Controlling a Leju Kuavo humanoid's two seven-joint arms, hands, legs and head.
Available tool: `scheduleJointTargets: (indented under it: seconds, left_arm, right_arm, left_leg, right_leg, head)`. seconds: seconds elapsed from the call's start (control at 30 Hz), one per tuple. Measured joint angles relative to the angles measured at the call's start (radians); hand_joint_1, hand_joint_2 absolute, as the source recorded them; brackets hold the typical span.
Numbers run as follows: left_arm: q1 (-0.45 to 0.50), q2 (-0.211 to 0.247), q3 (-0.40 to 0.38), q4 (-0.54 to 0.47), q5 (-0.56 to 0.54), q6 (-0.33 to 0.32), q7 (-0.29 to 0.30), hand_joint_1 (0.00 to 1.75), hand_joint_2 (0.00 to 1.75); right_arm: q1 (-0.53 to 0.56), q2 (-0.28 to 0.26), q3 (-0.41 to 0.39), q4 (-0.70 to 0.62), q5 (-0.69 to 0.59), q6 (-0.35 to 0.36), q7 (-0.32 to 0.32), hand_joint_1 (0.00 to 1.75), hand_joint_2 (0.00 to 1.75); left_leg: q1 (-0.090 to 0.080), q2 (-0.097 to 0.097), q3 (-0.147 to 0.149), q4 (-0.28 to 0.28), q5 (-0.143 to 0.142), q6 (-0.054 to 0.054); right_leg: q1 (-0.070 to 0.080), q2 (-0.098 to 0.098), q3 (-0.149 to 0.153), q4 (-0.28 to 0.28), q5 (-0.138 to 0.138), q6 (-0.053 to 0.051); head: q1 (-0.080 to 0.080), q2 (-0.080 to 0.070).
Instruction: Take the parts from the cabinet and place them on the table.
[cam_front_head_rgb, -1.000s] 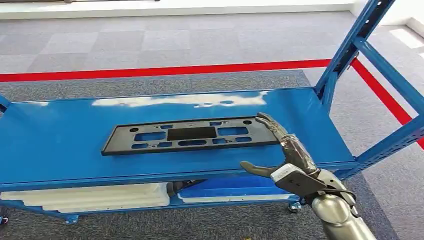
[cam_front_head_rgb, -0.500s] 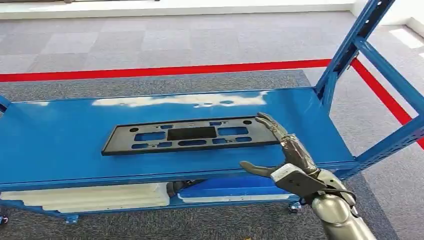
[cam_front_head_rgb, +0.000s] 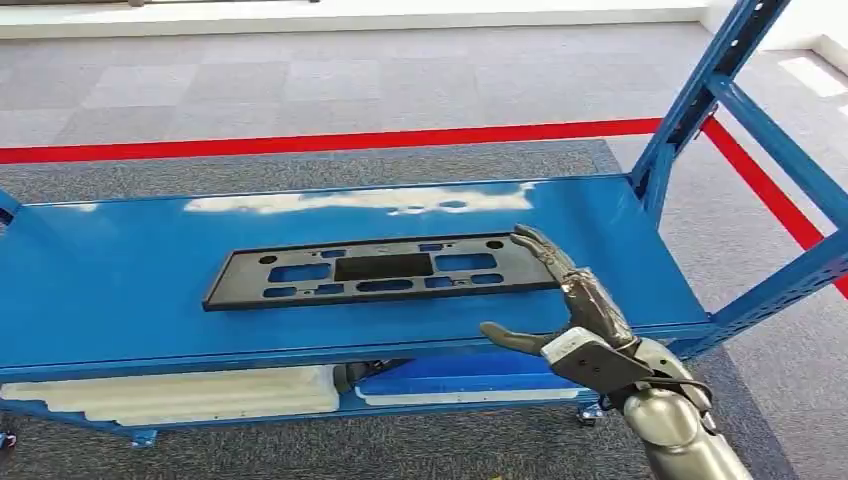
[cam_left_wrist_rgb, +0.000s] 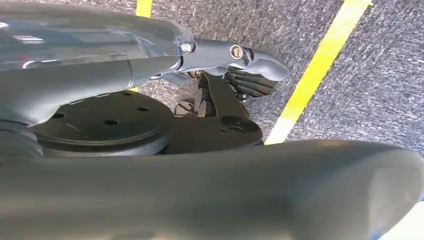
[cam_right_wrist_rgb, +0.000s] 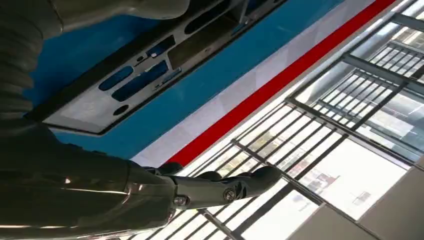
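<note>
Blue shelf carries the black part, right hand spread beside it; left hand's state unclear

The right end of the black plate is covered by the right hand. White foam on the lower shelf is largely hidden beneath the blue shelf. The shelf's left end is cropped.

Right arm polished silver, black cable looped at wrist; right hand dark metallic fingers, pale grey back plate.
</note>
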Motion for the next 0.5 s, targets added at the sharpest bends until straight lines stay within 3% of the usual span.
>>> scheduleJointTargets:
  seconds: [0.5]
  left_arm:
    - [0.0,0.0,0.0,0.0,0.0,0.0,0.0,0.0,0.0]
  right_arm:
    - [0.0,0.0,0.0,0.0,0.0,0.0,0.0,0.0,1.75]
  left_leg:
    - [0.0,0.0,0.0,0.0,0.0,0.0]
  right_leg:
    - [0.0,0.0,0.0,0.0,0.0,0.0]
  head:
    - [0.0,0.0]
